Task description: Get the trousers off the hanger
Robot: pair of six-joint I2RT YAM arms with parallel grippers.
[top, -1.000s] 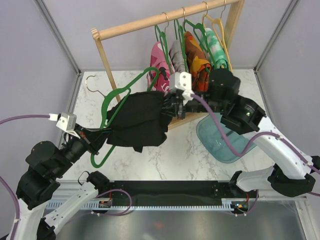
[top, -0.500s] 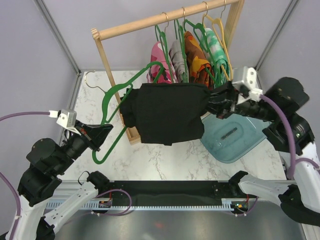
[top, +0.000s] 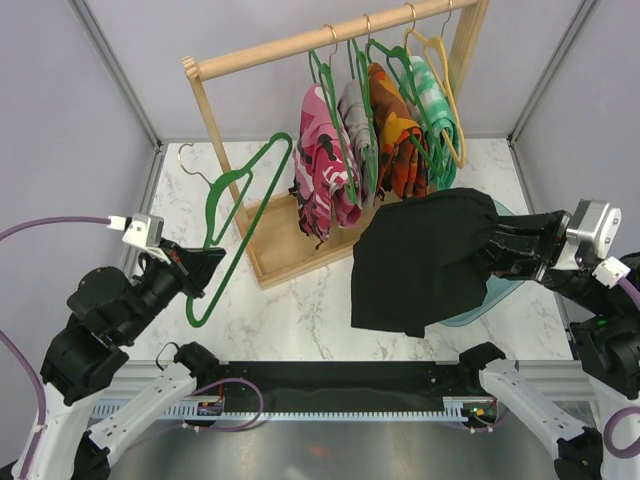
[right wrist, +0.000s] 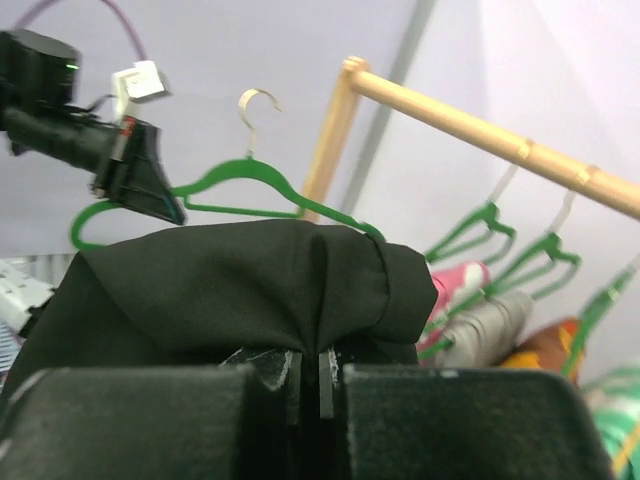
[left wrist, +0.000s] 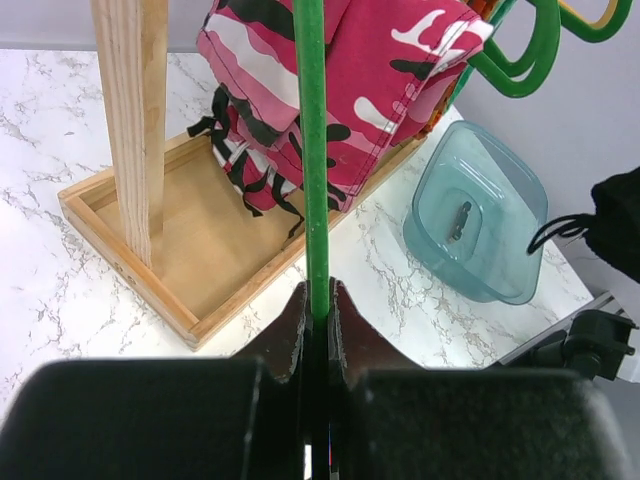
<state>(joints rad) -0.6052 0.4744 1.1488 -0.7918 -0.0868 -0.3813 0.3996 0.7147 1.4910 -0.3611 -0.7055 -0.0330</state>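
My right gripper (top: 497,252) (right wrist: 309,352) is shut on the plain black trousers (top: 420,262) (right wrist: 230,290), which hang in the air free of any hanger, over the right side of the table. My left gripper (top: 207,262) (left wrist: 318,300) is shut on the bare green hanger (top: 235,215) (left wrist: 312,150), held up at the left with its metal hook pointing to the back. On the wooden rail (top: 330,33) hang more trousers on hangers: pink camouflage (top: 322,160) (left wrist: 330,80), grey (top: 356,120), orange-patterned (top: 398,130) and green-white (top: 432,95).
The rack's wooden base tray (top: 280,255) (left wrist: 180,240) lies on the marble table (top: 300,310). A teal plastic tub (top: 480,300) (left wrist: 480,215) sits at the right, partly under the black trousers. Grey walls close in the back and sides.
The right gripper has pulled the black trousers rightward, clean off the green hanger, out over the teal tub. The left gripper has kept hold of the hanger, which is now bare.
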